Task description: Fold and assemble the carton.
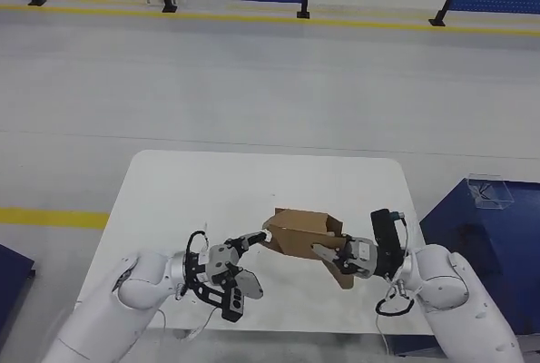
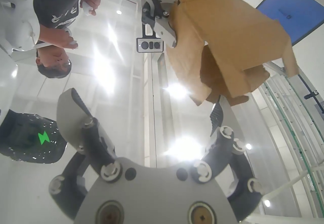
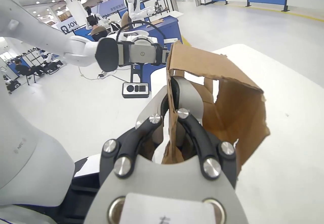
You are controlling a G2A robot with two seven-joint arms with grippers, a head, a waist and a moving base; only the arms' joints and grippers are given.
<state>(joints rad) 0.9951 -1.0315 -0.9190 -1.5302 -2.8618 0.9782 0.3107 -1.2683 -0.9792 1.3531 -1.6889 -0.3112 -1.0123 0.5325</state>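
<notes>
A brown cardboard carton is held above the white table, partly opened out with loose flaps hanging. My right gripper is shut on one side wall of the carton, one finger inside and one outside; in its wrist view the gripper clamps the wall's edge. My left gripper stands open at the carton's other end, its upper finger touching the carton's corner. In the left wrist view the carton hangs just beyond the left gripper, with one fingertip against a lower flap.
A blue cabinet stands beside the table on the right, with a clear plastic box on it. The table's far half lies bare beyond the carton. A yellow floor line runs to the left.
</notes>
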